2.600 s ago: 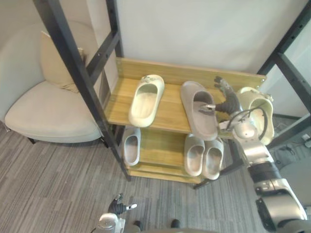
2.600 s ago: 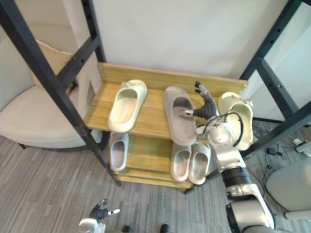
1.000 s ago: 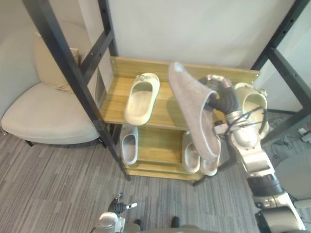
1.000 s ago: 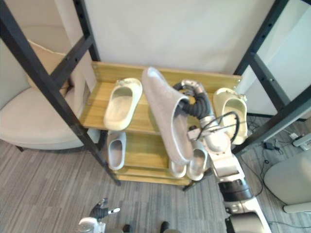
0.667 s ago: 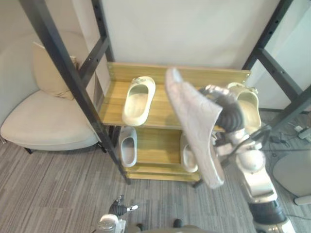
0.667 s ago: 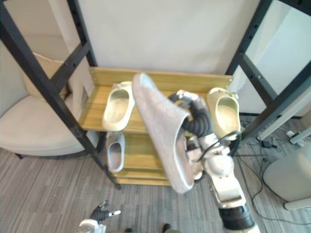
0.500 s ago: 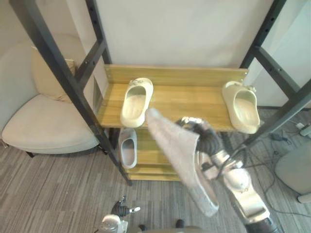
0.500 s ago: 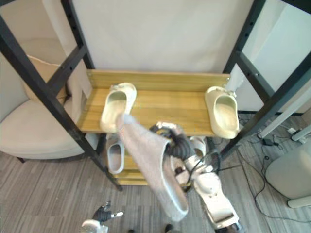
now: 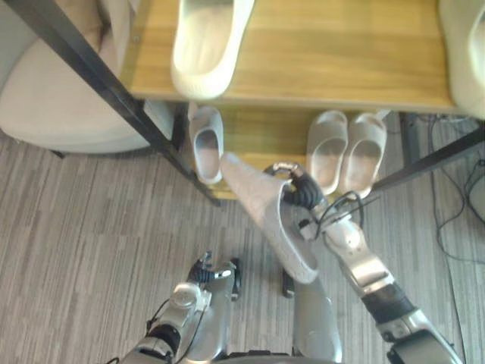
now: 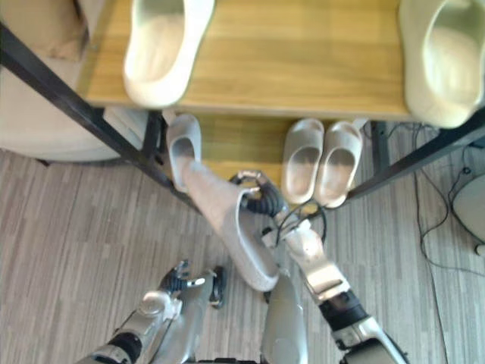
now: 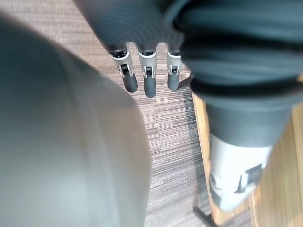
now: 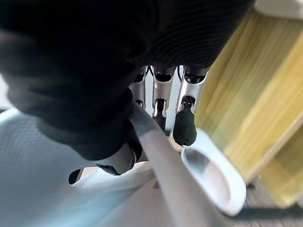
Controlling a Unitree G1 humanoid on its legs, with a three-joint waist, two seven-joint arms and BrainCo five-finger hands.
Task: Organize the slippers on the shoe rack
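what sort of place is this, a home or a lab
Likely a home-style entry corner, possibly staged: a wooden shoe rack holding pale slippers, a cream upholstered chair beside it, and striped grey floor. The right hand carries a grey slipper.

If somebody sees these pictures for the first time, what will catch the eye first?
The long grey textured slipper, gripped by the right hand, hangs tilted above the striped floor before the wooden shoe rack. Behind it, a pale grey slipper pair sits on the lower shelf.
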